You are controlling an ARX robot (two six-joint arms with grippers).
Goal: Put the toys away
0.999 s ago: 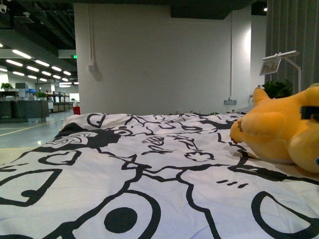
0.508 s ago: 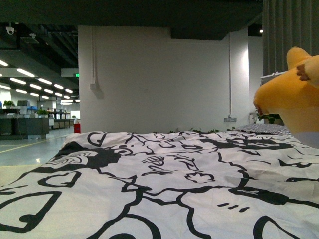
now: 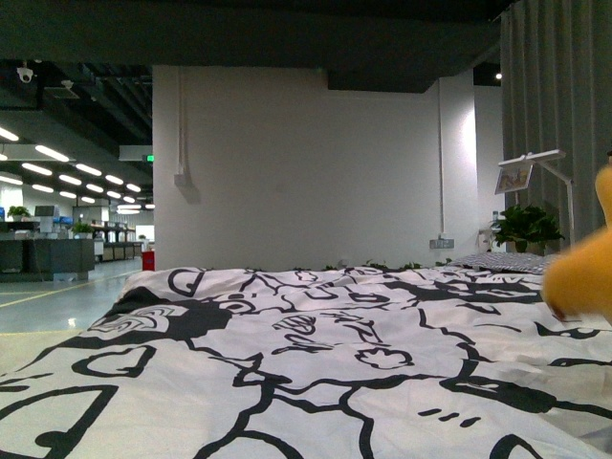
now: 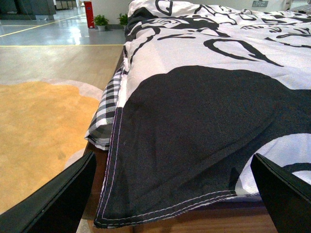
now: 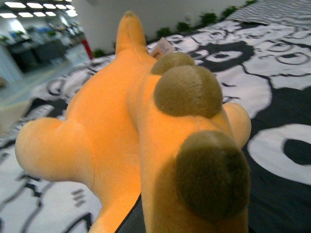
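The orange-yellow plush animal (image 3: 585, 277), which lay on the black-and-white cartoon duvet (image 3: 287, 363) a second ago and was hoisted high half a second ago, now shows in the front view only as a blurred orange patch at the far right edge, lower than before. With the toy moved aside, the potted plant (image 3: 524, 228) and the lamp (image 3: 535, 163) behind it stand clear. In the right wrist view the toy fills the frame, raised above the duvet. The right gripper appears to be pinching it, though its fingers are hidden under the plush. The left gripper (image 4: 172, 160) hangs with its jaws spread wide at the bed's near corner, above the duvet hem, the checked sheet (image 4: 104, 116) and an orange rug (image 4: 39, 131).
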